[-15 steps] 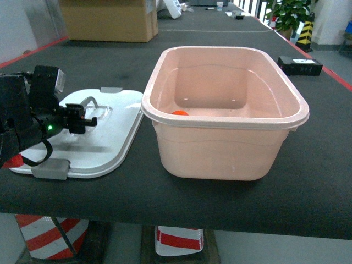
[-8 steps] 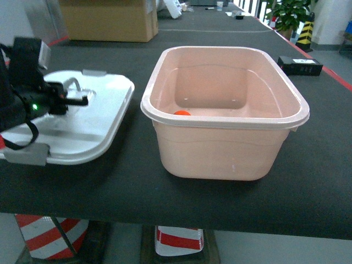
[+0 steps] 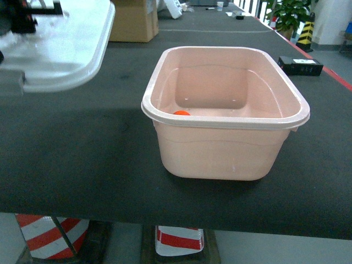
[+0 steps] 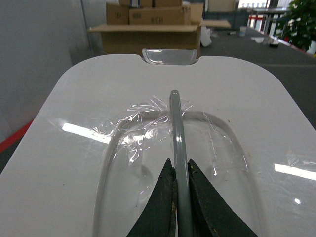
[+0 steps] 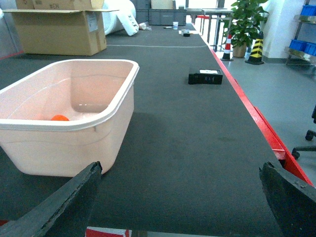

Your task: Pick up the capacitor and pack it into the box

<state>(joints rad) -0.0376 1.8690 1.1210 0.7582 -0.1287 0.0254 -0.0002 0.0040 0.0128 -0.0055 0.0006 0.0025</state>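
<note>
The left tool (image 4: 178, 207) is clamped on the grey handle (image 4: 176, 143) of the white lid (image 3: 60, 44), both fingers pressed against the thin bar, and the lid hangs off it up at the far left, clear of the counter (image 3: 82, 159). The pink box (image 3: 225, 113) sits open in the middle of the counter, well to the right of the lid and lower. That is the relation the next move seems to turn on: the lid has to travel rightward and down to meet the rim.

The box's long axis runs away from the robot, and from the wrist view the lid's handle also runs lengthwise away from the tool, so the two look roughly aligned, though I cannot judge the lid's tilt exactly.

A small orange thing, likely the capacitor (image 3: 180, 113), lies on the box floor by the near-left corner, so the packing looks done and closing is what remains.

The right tool (image 5: 182, 197) is spread wide open and empty, raised at the counter's near edge to the right of the box. The left arm alone carries the lid.
</note>
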